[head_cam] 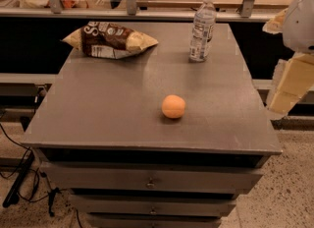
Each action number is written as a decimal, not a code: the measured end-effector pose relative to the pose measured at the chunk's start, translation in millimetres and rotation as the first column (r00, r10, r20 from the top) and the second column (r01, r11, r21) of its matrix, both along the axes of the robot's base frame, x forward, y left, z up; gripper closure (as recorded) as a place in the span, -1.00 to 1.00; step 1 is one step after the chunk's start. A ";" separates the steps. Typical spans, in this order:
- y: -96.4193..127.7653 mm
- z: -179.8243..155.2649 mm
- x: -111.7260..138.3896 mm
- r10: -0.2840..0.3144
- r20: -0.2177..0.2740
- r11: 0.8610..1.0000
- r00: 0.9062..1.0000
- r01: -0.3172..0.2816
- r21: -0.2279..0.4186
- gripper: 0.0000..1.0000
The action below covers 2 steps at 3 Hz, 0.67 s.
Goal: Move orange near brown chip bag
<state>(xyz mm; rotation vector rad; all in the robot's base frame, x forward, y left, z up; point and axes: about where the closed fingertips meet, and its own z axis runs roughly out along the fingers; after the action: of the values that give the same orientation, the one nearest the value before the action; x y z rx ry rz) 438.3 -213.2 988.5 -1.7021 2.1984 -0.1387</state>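
Observation:
The orange [173,106] sits on the grey cabinet top [108,109], a little right of centre and towards the front. The brown chip bag [110,40] lies flat at the back left corner, dark brown in the middle with pale yellow ends. My gripper [287,87] hangs at the right edge of the view, beyond the cabinet's right side, apart from the orange and holding nothing that I can see.
A clear water bottle [202,27] stands upright at the back right of the top. Drawers [149,183] run down the cabinet's front. Black cables [22,173] lie on the floor at the left. A railing and a counter stand behind.

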 end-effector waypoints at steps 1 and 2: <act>0.0 0.1 0.0 0.000 0.000 1.000 1.000 0.000 0.000 -1.00; 11.1 -10.5 2.1 0.001 -0.012 0.995 1.000 0.000 0.100 -1.00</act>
<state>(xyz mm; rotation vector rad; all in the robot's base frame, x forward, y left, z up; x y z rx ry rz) 440.4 -202.2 978.0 -1.6536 2.1751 -0.0174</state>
